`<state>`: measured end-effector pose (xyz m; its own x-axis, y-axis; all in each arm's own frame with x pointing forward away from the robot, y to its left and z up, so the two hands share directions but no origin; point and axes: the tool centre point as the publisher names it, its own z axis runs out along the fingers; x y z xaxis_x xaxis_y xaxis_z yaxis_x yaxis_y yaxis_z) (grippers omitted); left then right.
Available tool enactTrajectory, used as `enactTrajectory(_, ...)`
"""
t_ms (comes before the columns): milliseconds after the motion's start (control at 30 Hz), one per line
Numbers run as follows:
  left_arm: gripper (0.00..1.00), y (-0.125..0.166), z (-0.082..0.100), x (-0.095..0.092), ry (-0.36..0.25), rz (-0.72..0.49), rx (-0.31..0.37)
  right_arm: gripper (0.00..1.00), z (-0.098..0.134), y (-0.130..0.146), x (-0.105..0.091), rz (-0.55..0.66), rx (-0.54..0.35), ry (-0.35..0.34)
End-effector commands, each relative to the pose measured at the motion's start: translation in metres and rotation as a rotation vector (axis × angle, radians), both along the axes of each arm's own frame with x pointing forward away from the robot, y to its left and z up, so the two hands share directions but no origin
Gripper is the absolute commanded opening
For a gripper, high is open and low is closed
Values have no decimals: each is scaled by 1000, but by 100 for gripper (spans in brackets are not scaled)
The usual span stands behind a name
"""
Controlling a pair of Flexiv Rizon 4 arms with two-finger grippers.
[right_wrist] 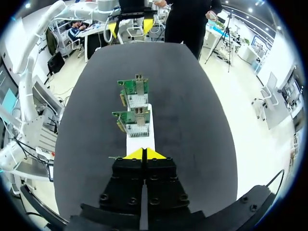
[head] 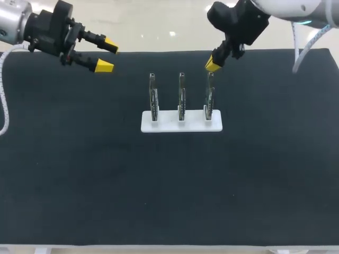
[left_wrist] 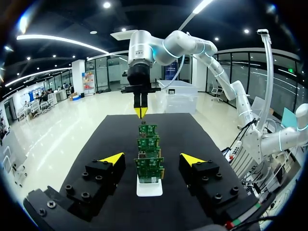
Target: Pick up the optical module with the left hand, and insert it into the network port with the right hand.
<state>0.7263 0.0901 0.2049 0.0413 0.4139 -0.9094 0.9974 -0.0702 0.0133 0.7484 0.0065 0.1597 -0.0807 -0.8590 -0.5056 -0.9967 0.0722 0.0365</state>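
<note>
Three green circuit boards [head: 181,100] stand upright in a row on a white base [head: 181,125], each with a small metal piece at its top. I cannot pick out a separate optical module. My left gripper [head: 107,55] hangs open at the far left, apart from the boards; in its own view the gripper [left_wrist: 152,159] looks along the row of boards [left_wrist: 148,163]. My right gripper [head: 213,64] is shut with its tips together, just above the top of the right-hand board [head: 210,98]. In its own view the gripper [right_wrist: 144,154] shows two boards [right_wrist: 136,122] ahead, and nothing between the tips.
The black mat [head: 79,174] covers the whole table, with open room in front of and beside the white base. A white cable [head: 304,50] hangs off my right arm at the far right edge.
</note>
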Motion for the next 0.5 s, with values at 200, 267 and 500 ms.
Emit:
enactTrajectory(200, 100, 0, 0, -1, -1, 2, 3, 0, 28, -9, -5, 5, 39, 8)
enactTrajectory(267, 100, 0, 0, -1, -1, 2, 3, 0, 32, -8, -5, 0, 45, 5)
enactTrajectory(500, 100, 0, 0, -1, -1, 2, 3, 100, 39, -6, -7, -9, 45, 1)
